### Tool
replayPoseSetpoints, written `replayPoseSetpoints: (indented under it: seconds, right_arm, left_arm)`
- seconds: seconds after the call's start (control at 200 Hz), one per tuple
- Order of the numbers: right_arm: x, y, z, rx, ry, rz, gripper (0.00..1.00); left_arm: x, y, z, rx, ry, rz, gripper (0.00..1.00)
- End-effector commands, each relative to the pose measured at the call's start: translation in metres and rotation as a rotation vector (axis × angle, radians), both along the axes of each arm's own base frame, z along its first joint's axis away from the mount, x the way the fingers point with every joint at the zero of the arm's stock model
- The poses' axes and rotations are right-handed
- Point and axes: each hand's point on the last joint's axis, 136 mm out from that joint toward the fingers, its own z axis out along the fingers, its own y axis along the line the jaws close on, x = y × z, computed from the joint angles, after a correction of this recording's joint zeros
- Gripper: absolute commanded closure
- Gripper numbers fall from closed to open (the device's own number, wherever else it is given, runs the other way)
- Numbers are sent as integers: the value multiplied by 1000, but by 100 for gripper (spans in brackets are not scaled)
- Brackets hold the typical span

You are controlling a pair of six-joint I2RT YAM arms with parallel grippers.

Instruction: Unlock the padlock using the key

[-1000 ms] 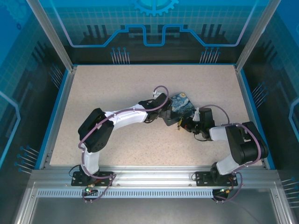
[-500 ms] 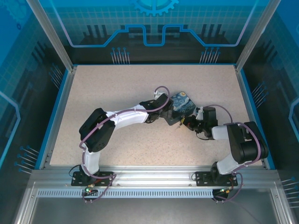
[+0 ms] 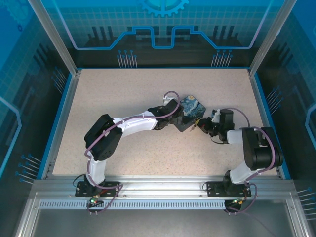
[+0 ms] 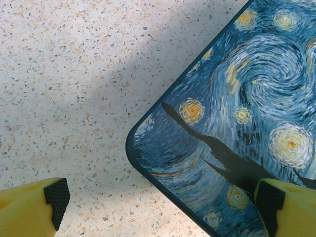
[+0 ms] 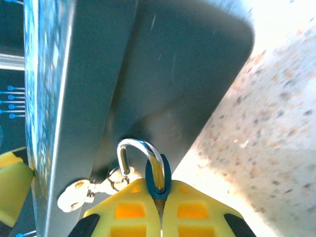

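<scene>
The thing in your right gripper is small, so work down to it. The table (image 4: 74, 74) lies flat and speckled beneath both hands. On it stands the box (image 4: 237, 123), a dark, rigid case with a painted lid; judge it light enough to slide if you push on it. Your left gripper (image 4: 163, 200) is spread wide over the box's corner, one pad above the lid and the other above bare table; whether either touches, you cannot tell. Your right gripper (image 5: 160, 197) is closed, with a thin blue loop pinched between its fingertips, close beside the box's side wall. The blue loop peeps out past the pads, and a thin metal ring arches just beyond the fingertips. Expect the ring to be light, stiff, smooth metal, likely to swivel or slip in the loop. The blue loop is the hold, with the metal parts left free; the ring would pivot. A small silvery piece (image 5: 74, 196) hangs just beside the ring; you cannot tell whether it is the key.
</scene>
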Motion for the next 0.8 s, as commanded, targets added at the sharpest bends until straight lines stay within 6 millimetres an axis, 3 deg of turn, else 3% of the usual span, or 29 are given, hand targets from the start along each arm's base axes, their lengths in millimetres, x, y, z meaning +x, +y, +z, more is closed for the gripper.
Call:
replayPoseSetpoints:
  seconds: [0.0,0.19,0.48,0.57,0.795]
  right_arm:
    - [13,-12,10,33,-27,-27,100]
    - [10,-18,13,50,-29,-36,100]
    - [-23,-10,30,52,-42,6,100]
    - [-36,-3,35,36,-49,38,100]
    - [-72,12,18,6,32,85,100]
  left_arm:
    - [-30,21,-56,146,161,-34,2]
    - [-29,21,-55,146,160,-32,2]
    - [-15,16,-44,99,158,-19,1]
    - [-3,16,-33,72,145,-6,1]
    - [18,18,11,1,92,-2,1]
